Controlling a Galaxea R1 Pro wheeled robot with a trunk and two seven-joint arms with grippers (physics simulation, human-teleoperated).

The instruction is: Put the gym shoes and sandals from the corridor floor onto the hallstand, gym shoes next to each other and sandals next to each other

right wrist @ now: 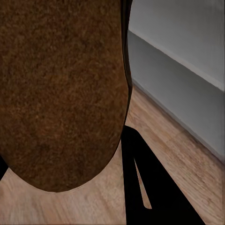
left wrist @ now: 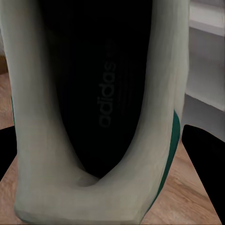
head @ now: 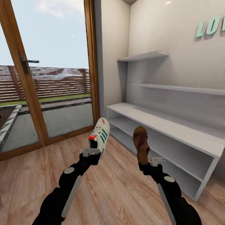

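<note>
Hallstand (head: 175, 128) is standing ahead and right of both end effectors, shelves bare. Left end effector (head: 93, 152) is pinching a gym shoe (head: 100, 135) at its heel collar, toe pointing away; it looks light, stiffest at that rim. Right end effector (head: 150, 161) is pinching a sandal (head: 141, 143) by its heel; thin, probably flexible, prone to swinging.

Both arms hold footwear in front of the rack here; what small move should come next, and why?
Probably carry the right gripper forward and right, to bring the sandal over the rack's top. Sandal and sneaker are held above the floor, the rack is bare, and the sandal is nearer it.
</note>
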